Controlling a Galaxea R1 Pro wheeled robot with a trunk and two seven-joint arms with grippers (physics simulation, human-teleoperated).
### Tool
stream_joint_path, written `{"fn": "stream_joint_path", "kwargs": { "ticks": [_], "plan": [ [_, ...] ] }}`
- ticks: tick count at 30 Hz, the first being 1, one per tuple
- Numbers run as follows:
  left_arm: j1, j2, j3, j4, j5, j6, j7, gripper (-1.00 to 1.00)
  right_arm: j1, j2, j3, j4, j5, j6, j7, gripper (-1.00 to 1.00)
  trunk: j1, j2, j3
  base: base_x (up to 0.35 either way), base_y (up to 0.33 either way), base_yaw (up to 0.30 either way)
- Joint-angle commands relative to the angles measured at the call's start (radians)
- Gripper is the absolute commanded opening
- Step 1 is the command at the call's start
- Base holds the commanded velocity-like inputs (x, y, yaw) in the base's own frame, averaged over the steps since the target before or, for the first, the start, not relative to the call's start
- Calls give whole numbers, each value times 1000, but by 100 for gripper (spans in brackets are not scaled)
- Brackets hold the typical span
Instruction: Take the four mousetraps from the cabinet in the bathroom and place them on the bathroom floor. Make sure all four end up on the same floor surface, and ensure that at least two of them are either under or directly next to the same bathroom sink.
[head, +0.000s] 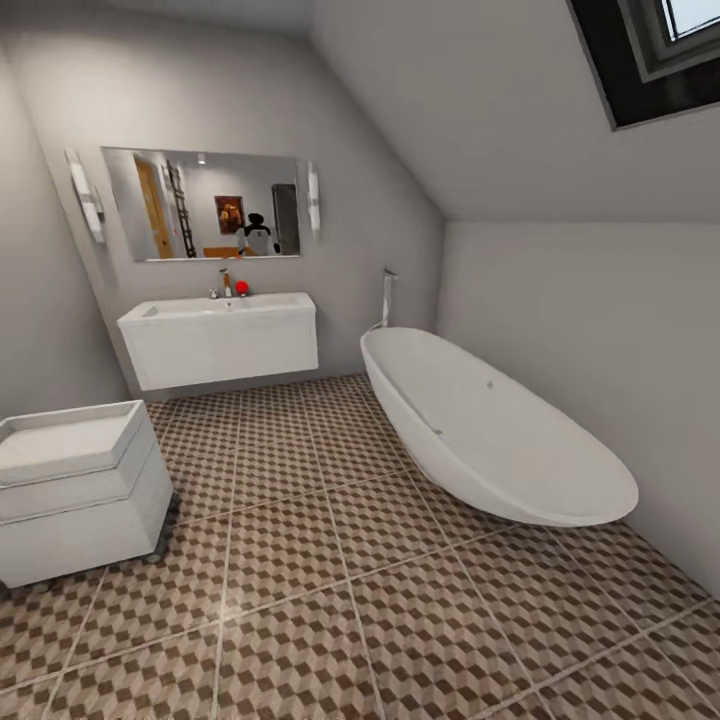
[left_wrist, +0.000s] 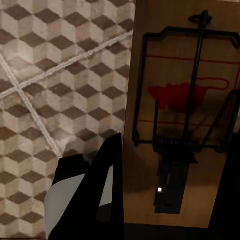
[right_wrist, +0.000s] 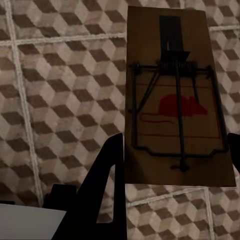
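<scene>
Nearest, we carry two mousetraps: left gripper (left_wrist: 165, 200) fingers clamp one mousetrap (left_wrist: 182, 115), right gripper (right_wrist: 172, 170) fingers clamp another (right_wrist: 175, 100), both above the bathroom floor (head: 300, 560). Held for placing, we judge. Farther off, the sink (head: 220, 340) hangs on the back wall, floor beneath it bare.

A home bathroom under a sloping attic ceiling.

A white wall-hung sink (head: 220, 340) with a chrome tap sits below a wide mirror (head: 200, 204) flanked by tube lights. A white oval bathtub (head: 490, 430) stands along the right wall, a skylight (head: 650, 50) overhead, and cube-patterned tiles cover the bathroom floor (head: 330, 570); a small white drawer unit (head: 75, 490) stands left.
</scene>
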Motion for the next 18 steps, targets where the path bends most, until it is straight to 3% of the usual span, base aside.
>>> {"fn": "stream_joint_path", "kwargs": {
  "ticks": [1,18],
  "plan": [
    [-2,0,-8,-4,7,-7,5,-100,0,0,9,0,-11,-3,0,-100,0,-1,-2,0,0,223],
    [-2,-1,-8,-3,7,-7,6,-100,0,0,9,0,-12,-1,0,-100,0,-1,-21,0,0,205]
  ]
}}
